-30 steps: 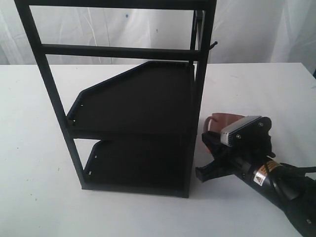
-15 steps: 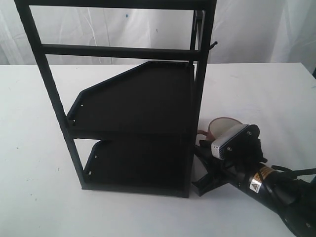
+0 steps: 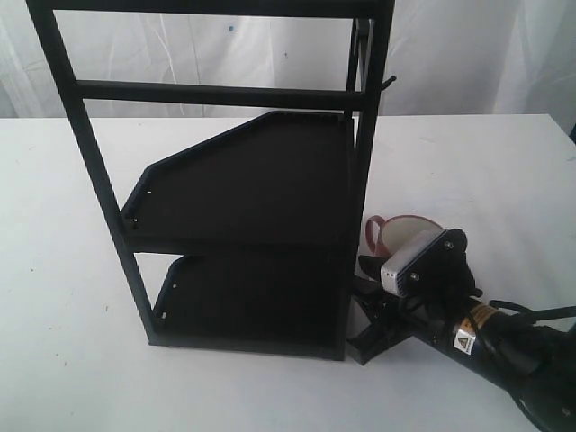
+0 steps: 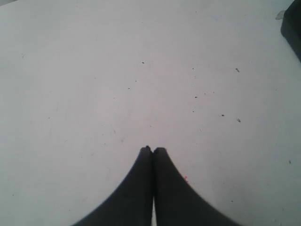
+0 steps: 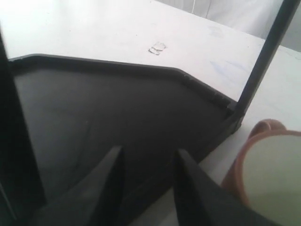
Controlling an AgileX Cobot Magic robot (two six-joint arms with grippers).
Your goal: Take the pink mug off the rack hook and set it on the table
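My left claw (image 4: 153,150) is pressed shut, the two black tips touching, and it hangs over a bare, speckled stretch of the white worktop (image 4: 94,70) with nothing in it.

In the exterior view the tall black rack (image 3: 252,180) stands on the worktop left of centre. The rack hook (image 3: 389,83) sticks out from the top of its right-hand post and carries nothing.

Lower down, just right of that post, the pink mug (image 3: 394,238) sits upright with its cream inside facing up. Its loop handle (image 3: 370,229) points toward the rack. My wrist hides its base, so I cannot see it meet the worktop, though it is down at that level.

My right claw (image 5: 148,157) is partly open and empty, low beside the rack's right edge. It points in at a black shelf (image 5: 94,108), and the mug is off to one side of its fingers, apart from them.
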